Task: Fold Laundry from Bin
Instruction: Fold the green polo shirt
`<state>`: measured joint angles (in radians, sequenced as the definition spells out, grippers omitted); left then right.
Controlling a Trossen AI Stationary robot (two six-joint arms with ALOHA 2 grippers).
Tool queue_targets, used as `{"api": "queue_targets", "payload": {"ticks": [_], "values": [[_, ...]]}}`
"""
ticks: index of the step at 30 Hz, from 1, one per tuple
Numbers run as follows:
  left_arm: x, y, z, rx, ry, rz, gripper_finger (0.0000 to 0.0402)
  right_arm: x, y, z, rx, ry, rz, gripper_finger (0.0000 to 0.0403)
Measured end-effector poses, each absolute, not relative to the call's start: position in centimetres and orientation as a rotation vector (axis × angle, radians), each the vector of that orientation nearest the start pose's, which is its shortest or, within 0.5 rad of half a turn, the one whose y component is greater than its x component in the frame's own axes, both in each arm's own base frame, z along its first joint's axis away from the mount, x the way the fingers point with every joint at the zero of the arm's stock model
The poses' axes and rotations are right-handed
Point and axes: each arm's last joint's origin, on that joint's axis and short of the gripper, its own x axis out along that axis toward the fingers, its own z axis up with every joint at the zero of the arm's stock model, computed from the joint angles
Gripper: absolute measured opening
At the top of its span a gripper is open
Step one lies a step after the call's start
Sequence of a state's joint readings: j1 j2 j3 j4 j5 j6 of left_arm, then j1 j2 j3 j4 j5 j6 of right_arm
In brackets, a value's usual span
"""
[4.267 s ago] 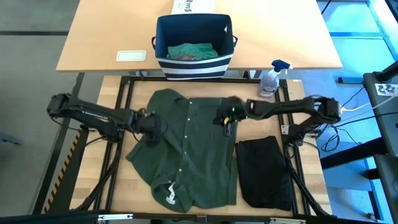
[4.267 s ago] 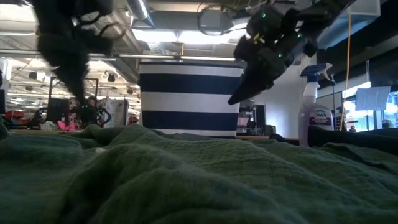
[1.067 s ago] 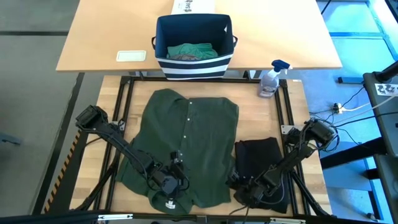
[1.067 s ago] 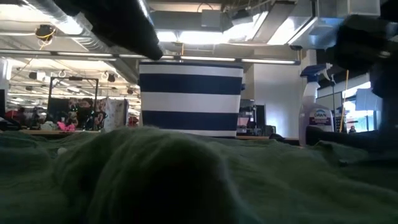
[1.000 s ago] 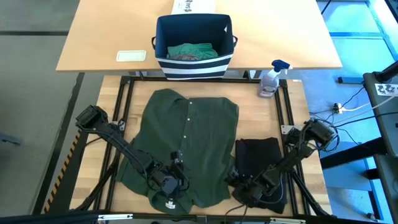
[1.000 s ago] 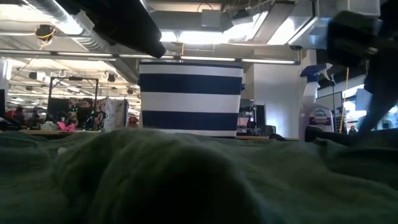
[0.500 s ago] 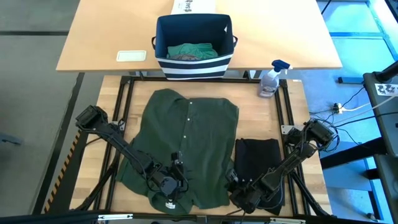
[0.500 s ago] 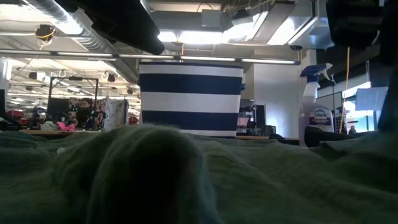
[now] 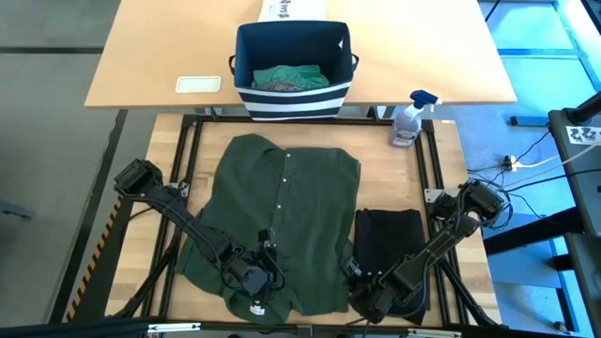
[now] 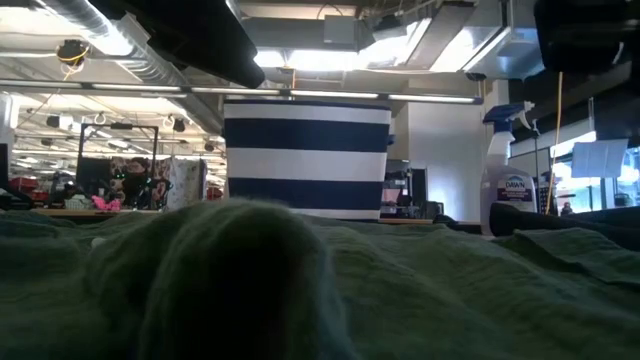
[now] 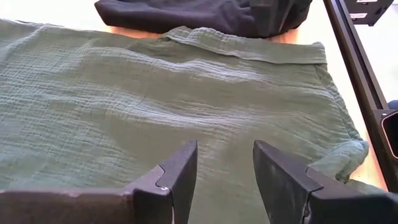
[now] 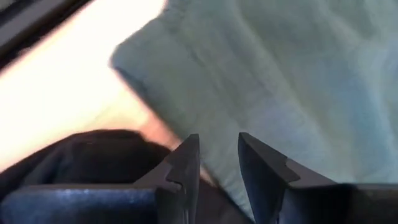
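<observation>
A dark green shirt (image 9: 282, 207) lies spread flat on the wooden table, its collar toward the near edge. My left gripper (image 9: 269, 272) stands open over the shirt's near part, with flat cloth (image 11: 224, 124) showing between its fingers. My right gripper (image 9: 349, 274) is at the shirt's near right corner (image 12: 143, 50), beside a folded black garment (image 9: 394, 239). Its fingers are a little apart with nothing between them. The striped navy bin (image 9: 293, 61) stands on the far table and holds teal and grey laundry (image 9: 289, 75). My left gripper hangs slanting down over the shirt with its fingers (image 11: 183, 168) apart. I cannot tell whether their tips touch the cloth. My right gripper touches nothing that I can see.
A spray bottle (image 9: 408, 120) stands at the table's far right corner. On the far table a white box (image 9: 291, 9) sits behind the bin and a small white pad (image 9: 198, 84) lies to its left. Bare wood shows right of the shirt's far half.
My right gripper has come down, tipped steeper and shifted slightly toward the table's left, off the black garment toward the shirt's corner. In the low view the raised hump of green cloth has narrowed and the cloth on its right has sunk flatter.
</observation>
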<state>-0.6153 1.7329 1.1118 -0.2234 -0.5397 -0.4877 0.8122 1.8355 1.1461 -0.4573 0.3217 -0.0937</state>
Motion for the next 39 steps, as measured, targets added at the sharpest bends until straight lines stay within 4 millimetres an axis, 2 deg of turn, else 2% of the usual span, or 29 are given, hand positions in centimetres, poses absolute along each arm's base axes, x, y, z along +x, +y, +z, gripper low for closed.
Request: {"api": "queue_targets", "payload": {"ticks": [9,15,21,27,35,39], "values": [[30.0,-19.7,20.1,-0.005,0.700,0.090,0.0151,24.8,26.6,13.7,-0.765,0.974,0.547,0.0122],[30.0,-19.7,20.1,-0.005,0.700,0.090,0.0151,25.0,26.6,13.5,-0.735,0.964,0.482,0.0163],[30.0,-19.7,20.1,-0.004,0.701,0.090,0.0151,23.9,26.9,13.4,-0.651,1.047,0.459,0.0198],[30.0,-19.5,20.1,-0.003,0.703,0.094,0.0151,22.9,27.9,14.5,-0.645,1.046,0.496,0.0205],[30.0,-19.5,20.0,0.000,0.707,0.095,0.0151,24.3,28.8,17.6,-0.664,0.976,0.403,0.0205],[30.0,-19.5,20.0,0.000,0.707,0.095,0.0151,24.7,28.6,18.0,-0.655,0.973,0.396,0.0205]]}}
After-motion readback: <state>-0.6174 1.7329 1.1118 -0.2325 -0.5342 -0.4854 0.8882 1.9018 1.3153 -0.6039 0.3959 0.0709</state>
